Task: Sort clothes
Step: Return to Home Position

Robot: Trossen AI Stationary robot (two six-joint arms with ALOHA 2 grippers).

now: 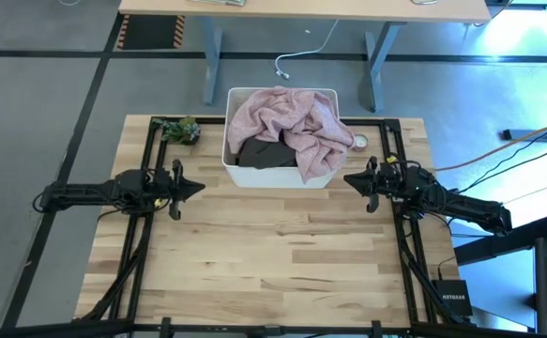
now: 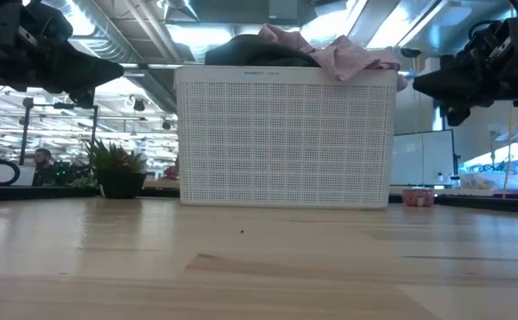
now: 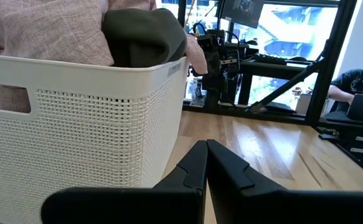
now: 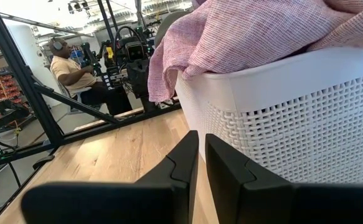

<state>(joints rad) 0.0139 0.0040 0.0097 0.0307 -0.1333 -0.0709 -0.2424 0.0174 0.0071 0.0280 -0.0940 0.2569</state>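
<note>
A white perforated bin stands at the table's far middle, filled with clothes. A pale pink garment lies on top and drapes over the bin's right rim. A dark olive garment lies under it at the near side. My left gripper hovers shut left of the bin, pointing right. My right gripper hovers slightly open right of the bin, pointing left. Both are empty and above the table.
A small potted plant stands at the far left of the table. A small pink-and-white round thing lies right of the bin. The wooden table stretches toward the near edge. A person sits beyond the table.
</note>
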